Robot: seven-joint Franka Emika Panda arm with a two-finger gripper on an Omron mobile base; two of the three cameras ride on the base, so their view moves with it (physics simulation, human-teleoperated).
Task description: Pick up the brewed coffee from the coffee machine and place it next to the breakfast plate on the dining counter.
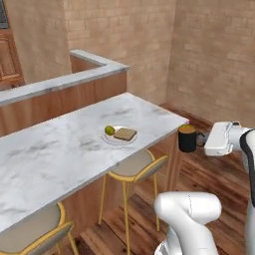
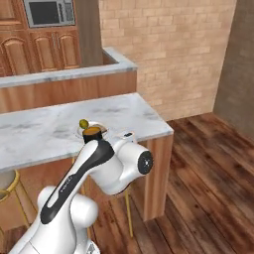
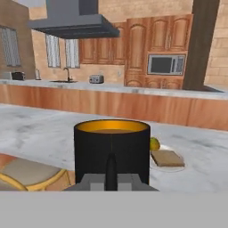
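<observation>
Brick-walled kitchen, marbled desk (image 1: 60, 149) ahead. Hand (image 1: 205, 141) clamped on brewed coffee (image 1: 187, 138) by handle, mug upright off desk's corner, likely guarding against spills; breakfast plate (image 1: 119, 135) well apart.

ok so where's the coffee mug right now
The coffee mug is held in the gripper, off the dining counter's end, right of the breakfast plate.

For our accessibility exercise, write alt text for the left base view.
A robot gripper holds a black mug of coffee by its handle, just off the corner of a marbled dining counter bearing a plate of toast and fruit.
</observation>
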